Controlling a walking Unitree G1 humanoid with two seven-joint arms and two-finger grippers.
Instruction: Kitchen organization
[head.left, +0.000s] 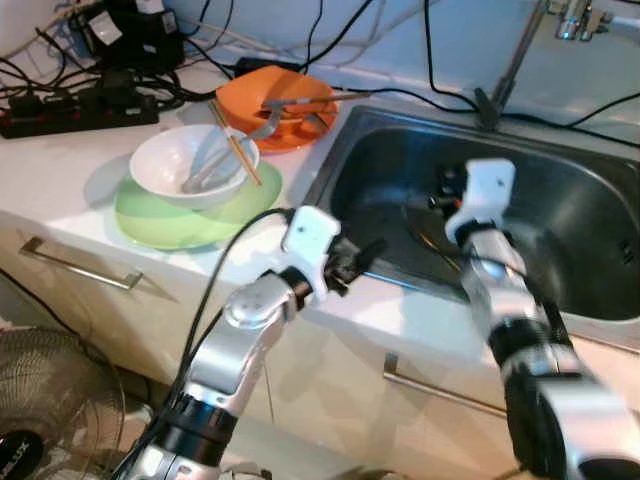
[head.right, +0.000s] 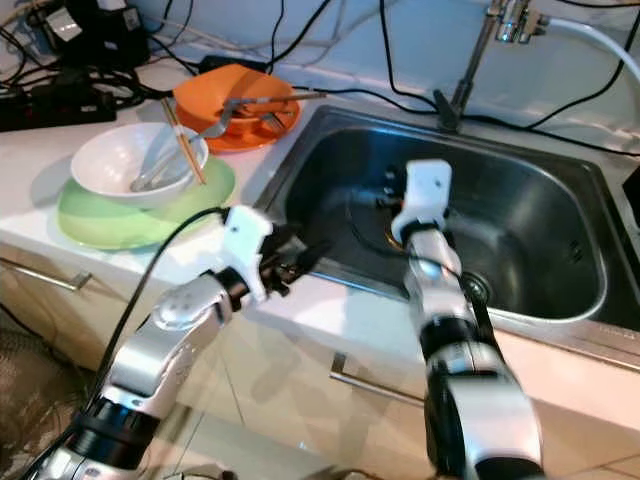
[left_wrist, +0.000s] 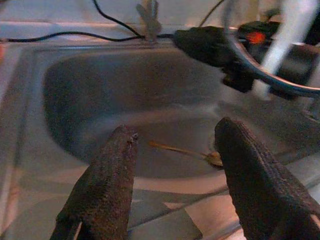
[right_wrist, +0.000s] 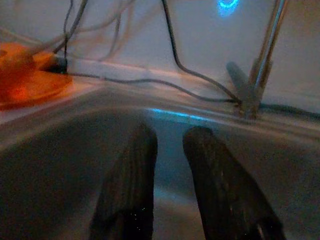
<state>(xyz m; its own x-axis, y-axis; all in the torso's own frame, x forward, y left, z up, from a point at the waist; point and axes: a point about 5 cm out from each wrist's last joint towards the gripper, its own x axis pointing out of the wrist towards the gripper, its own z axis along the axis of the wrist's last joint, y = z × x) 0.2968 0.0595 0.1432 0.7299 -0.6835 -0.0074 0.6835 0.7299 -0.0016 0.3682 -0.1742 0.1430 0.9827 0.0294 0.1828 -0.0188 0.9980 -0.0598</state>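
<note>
Left eye view: left pincer held at sink front rim, fingers apart, empty. Right pincer held above sink, fingers slightly parted, empty. Spoon seen on sink bottom.

A black power strip sits at the counter's back corner, tangled black cables trailing along the wall. Below, a cabinet handle catches light, and a fan grille stands on the floor.
</note>
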